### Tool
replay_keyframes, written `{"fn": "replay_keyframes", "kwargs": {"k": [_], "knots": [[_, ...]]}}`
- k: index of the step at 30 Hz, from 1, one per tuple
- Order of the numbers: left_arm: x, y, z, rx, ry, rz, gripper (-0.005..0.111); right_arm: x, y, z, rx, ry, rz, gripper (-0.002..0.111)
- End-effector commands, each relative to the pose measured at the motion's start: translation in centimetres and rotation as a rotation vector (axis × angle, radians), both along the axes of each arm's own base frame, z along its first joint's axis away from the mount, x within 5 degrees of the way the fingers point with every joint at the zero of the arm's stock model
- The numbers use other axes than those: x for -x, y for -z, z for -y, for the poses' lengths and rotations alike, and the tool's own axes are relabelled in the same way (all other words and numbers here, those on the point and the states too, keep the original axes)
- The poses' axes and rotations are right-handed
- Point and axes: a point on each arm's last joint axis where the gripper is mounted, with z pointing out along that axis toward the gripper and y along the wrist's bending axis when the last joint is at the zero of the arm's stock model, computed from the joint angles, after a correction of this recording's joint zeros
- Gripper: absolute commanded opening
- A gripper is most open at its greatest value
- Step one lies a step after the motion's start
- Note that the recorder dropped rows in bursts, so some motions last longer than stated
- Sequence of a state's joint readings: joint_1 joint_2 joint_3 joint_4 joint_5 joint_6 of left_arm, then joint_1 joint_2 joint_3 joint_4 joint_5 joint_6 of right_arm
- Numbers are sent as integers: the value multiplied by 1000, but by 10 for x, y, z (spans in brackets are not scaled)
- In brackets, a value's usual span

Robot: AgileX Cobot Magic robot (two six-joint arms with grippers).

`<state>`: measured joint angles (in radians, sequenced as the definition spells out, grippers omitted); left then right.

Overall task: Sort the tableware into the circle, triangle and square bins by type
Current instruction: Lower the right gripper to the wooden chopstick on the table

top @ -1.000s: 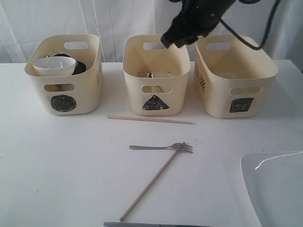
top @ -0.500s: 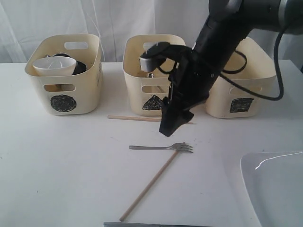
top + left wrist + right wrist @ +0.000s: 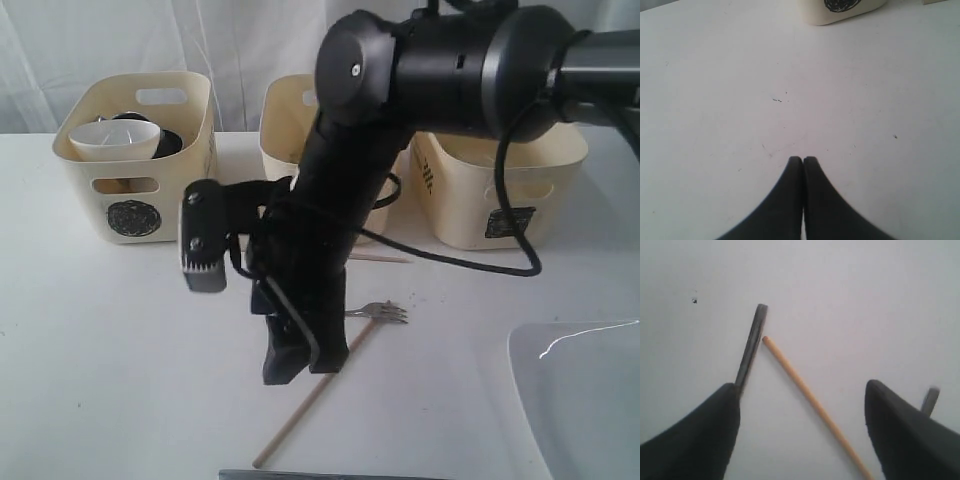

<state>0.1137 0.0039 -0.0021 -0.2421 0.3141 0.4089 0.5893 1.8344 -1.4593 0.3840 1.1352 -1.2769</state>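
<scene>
My right gripper (image 3: pixel 300 365) reaches across the middle and hangs low over the table, open. In the right wrist view a wooden chopstick (image 3: pixel 810 395) runs between the spread jaws of the right gripper (image 3: pixel 801 386), untouched. The steel fork's handle (image 3: pixel 751 347) lies beside one finger. The fork (image 3: pixel 385 312) and that chopstick (image 3: pixel 300 415) are partly hidden by the arm. A second chopstick (image 3: pixel 385 259) peeks out behind it. The circle bin (image 3: pixel 135 215) holds a white bowl (image 3: pixel 113 140). The triangle bin (image 3: pixel 285 120) is mostly hidden. My left gripper (image 3: pixel 803 159) is shut and empty over bare table.
The square bin (image 3: pixel 505 200) stands at the back right. A large clear tray (image 3: pixel 585 400) lies at the front right corner. A black cable (image 3: pixel 480 265) loops from the right arm in front of the square bin. The circle bin (image 3: pixel 840 10) edges into the left wrist view.
The right arm swung down from above the bins toward the front, to just over the fork and chopstick. Its jaws spread wide. The left gripper stayed shut.
</scene>
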Motion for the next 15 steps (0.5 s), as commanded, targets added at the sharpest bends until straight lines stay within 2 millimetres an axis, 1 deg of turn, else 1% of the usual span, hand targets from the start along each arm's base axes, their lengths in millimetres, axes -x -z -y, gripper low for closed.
{"fn": "replay_keyframes", "kwargs": {"k": [1,6,9,15], "knots": [[0,0,0,6,0,3,0,4,18,-15,10,-155,28,66],[0,0,0,6,0,3,0,-3,52,-16,88,-169,-44,66],[0,0,0,6,0,3,0,-6,66,-16,126,-180,-61,66],[0,0,0,6,0,3,0,-11,82,-11,216,-218,-41,65]]}}
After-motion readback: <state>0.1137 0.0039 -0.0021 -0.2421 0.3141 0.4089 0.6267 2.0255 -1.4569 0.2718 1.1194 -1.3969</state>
